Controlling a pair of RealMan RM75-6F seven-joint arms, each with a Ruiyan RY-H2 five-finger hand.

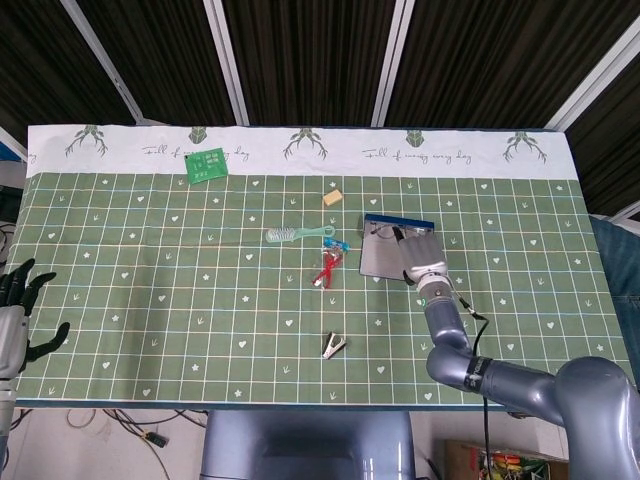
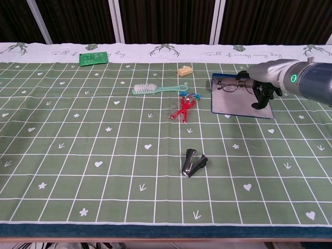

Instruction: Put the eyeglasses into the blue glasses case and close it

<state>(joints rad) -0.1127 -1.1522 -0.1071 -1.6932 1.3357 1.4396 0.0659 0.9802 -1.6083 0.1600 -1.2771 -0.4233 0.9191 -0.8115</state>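
While the left hand (image 1: 18, 310) hung off the near left edge of the table (image 2: 62, 171) with its fingers spread and nothing in them, a black staple remover (image 2: 194, 162) lay nearest the robot at mid-table. Farther back, a red clip (image 2: 181, 110) sat beside a teal brush (image 2: 155, 88). To their right, the blue glasses case (image 2: 233, 106) lay open and flat, the eyeglasses (image 2: 232, 85) resting at its far end. The right hand (image 2: 262, 85) was over the case, its fingers opening at the glasses' right side. Beyond sat a tan block (image 2: 184, 70) and a green card (image 2: 94, 57).
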